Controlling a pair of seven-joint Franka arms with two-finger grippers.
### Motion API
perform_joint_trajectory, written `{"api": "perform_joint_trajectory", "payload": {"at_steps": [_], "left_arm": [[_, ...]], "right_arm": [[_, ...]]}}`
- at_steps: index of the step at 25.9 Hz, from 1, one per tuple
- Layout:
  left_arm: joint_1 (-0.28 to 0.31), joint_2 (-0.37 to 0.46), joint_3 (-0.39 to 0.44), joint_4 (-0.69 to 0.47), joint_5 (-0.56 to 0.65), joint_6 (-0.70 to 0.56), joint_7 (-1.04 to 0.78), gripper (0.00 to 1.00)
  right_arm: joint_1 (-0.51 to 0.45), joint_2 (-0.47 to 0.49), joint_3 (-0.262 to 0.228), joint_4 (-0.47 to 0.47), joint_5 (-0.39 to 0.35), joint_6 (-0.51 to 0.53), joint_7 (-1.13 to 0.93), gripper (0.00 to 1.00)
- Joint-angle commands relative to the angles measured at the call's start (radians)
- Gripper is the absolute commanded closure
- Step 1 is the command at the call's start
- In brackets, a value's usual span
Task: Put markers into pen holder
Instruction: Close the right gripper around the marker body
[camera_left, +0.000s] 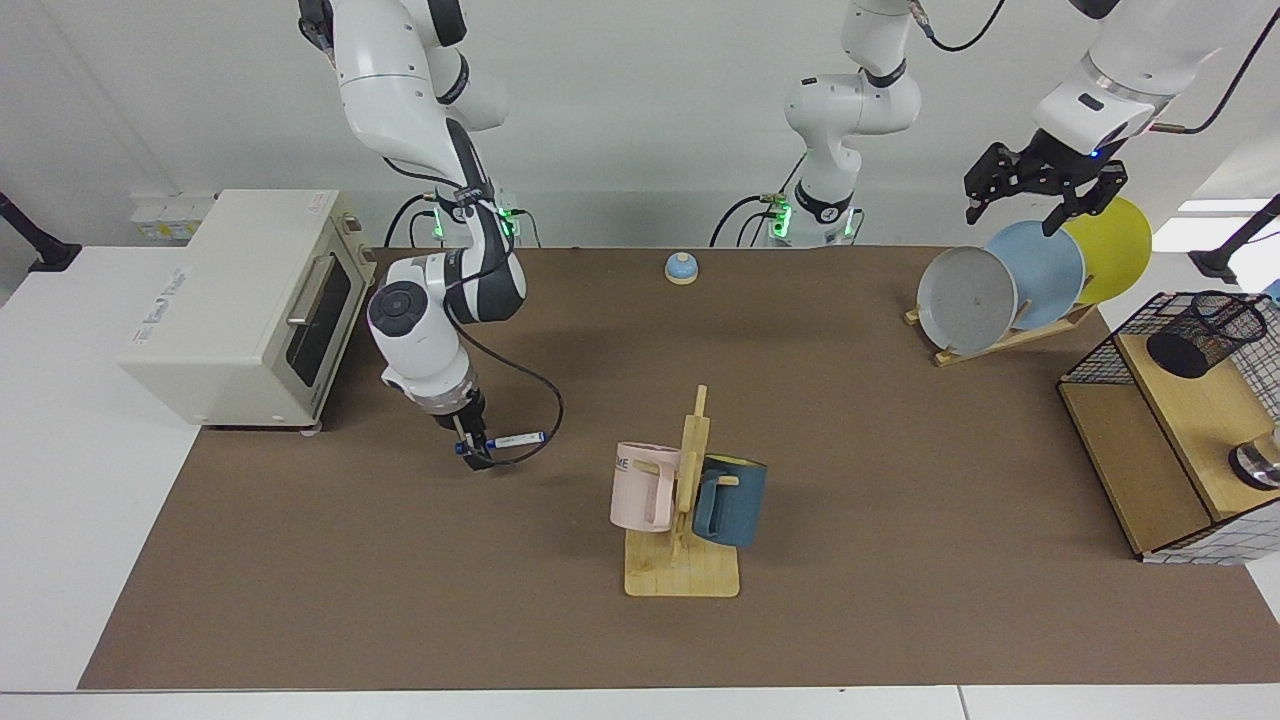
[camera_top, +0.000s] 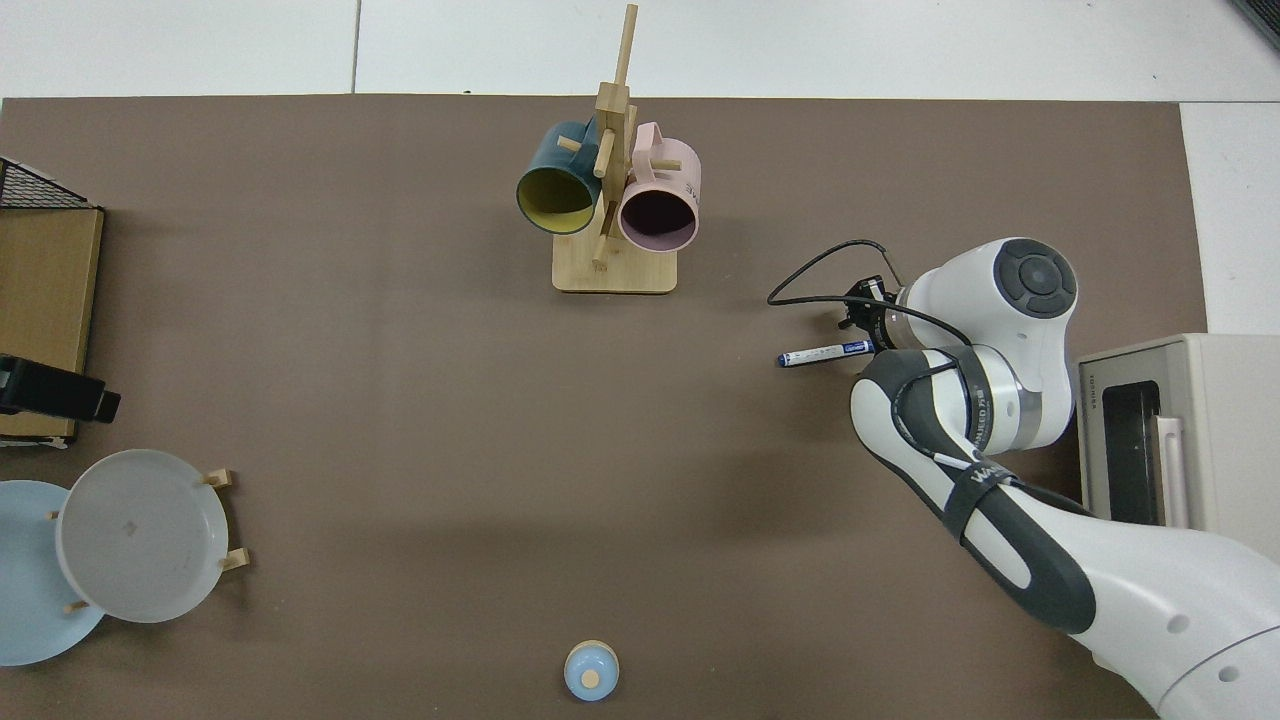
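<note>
The marker (camera_left: 518, 439) (camera_top: 822, 353), white with a blue cap, lies flat on the brown mat, left of the mug tree. My right gripper (camera_left: 472, 447) (camera_top: 868, 343) points down and is closing on the marker's end nearest the toaster oven. The pen holder (camera_left: 1203, 333), a black mesh cup, stands on the wooden shelf at the far right; it is out of the top view. My left gripper (camera_left: 1012, 215) waits open, high above the plate rack, holding nothing.
A wooden mug tree (camera_left: 684, 510) with a pink mug and a blue mug stands mid-table. A toaster oven (camera_left: 245, 305) sits behind the right arm. A plate rack (camera_left: 1010, 285), a small blue bell (camera_left: 681, 267) and the wire-and-wood shelf (camera_left: 1150, 440) fill the far side.
</note>
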Motion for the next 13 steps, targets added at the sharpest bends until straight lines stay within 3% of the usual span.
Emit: {"api": "perform_joint_trajectory", "payload": {"at_steps": [1,7,10,13], "left_arm": [[0.001,-0.025,0.002,-0.029,0.003,0.0,-0.009,0.0],[0.001,-0.025,0.002,-0.029,0.003,0.0,-0.007,0.0],[0.001,-0.025,0.002,-0.029,0.003,0.0,-0.007,0.0],[0.001,-0.025,0.0,-0.029,0.003,0.0,-0.007,0.0]], "right_arm": [[-0.002,-0.004,0.005,-0.014,0.018,0.01,-0.026,0.49],[-0.002,-0.007,0.005,-0.014,0.018,0.001,-0.026,0.91],[-0.002,-0.011,0.005,-0.012,0.018,-0.016,-0.03,1.0],[-0.002,-0.024,0.005,-0.011,0.016,-0.036,-0.029,1.0]]}}
